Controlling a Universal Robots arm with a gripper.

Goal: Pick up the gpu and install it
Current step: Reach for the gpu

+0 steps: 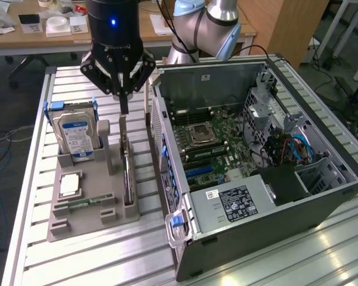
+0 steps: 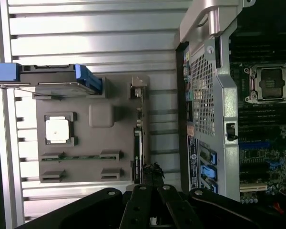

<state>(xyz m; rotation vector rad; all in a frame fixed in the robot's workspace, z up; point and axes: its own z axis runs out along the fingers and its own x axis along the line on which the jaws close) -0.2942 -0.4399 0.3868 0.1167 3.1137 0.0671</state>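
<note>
Now | your gripper (image 1: 124,109) hangs directly over the gpu (image 1: 127,173) | gpu stands on edge in the grey holder (image 1: 86,217) | grip state: you cannot tell

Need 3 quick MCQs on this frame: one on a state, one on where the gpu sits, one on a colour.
1. The computer case is: A) open, motherboard exposed B) closed C) covered by cloth
2. The gpu is: A) inside the case B) on edge in the grey holder C) lifted in the air
3. The hard drive has rails coloured: A) red B) yellow C) blue

Answers: A, the board is in plain sight; B, it stands in a holder slot near the gripper; C, blue on both sides of the drive.
</note>
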